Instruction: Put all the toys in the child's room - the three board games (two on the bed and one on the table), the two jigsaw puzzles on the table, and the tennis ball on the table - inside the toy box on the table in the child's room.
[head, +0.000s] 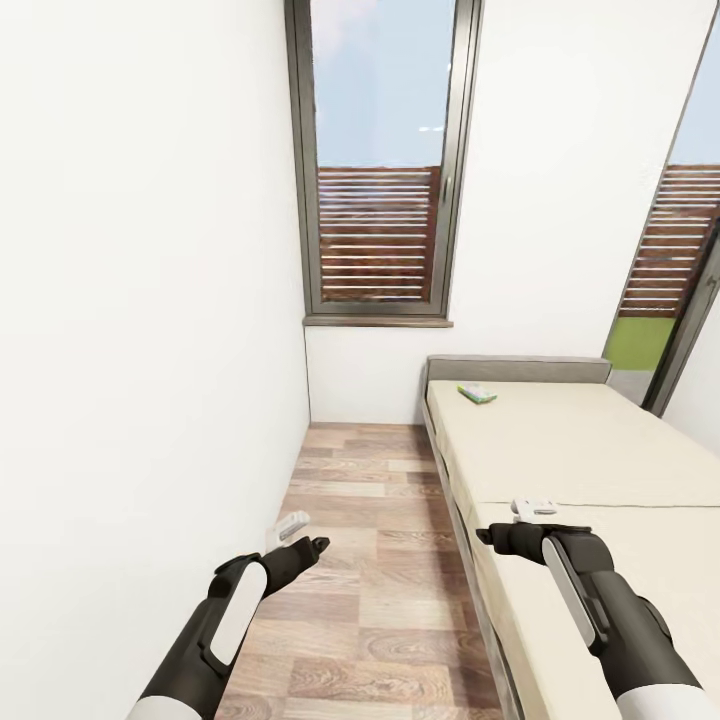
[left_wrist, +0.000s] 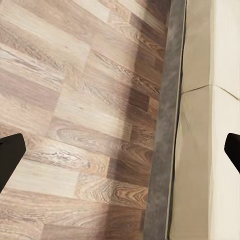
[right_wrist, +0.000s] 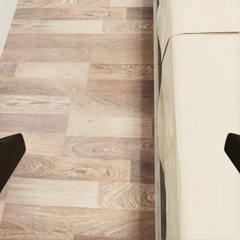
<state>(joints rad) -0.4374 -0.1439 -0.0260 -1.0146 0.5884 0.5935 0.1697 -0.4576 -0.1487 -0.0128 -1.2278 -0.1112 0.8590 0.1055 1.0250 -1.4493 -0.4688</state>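
Note:
A small green board game box (head: 477, 393) lies flat on the cream bed (head: 580, 450), close to the grey headboard (head: 518, 369). My left gripper (head: 293, 530) hangs over the wooden floor beside the bed, open and empty. Its dark fingertips (left_wrist: 10, 152) sit wide apart at the edges of the left wrist view. My right gripper (head: 530, 510) hovers over the near part of the mattress, well short of the box. It is open too, and its fingertips (right_wrist: 10, 152) are spread over the floor and the bed's side.
A narrow strip of wooden floor (head: 370, 560) runs between the white wall (head: 150, 350) on the left and the bed. A tall window (head: 380, 160) stands in the far wall. A glass door (head: 675, 300) is at the right.

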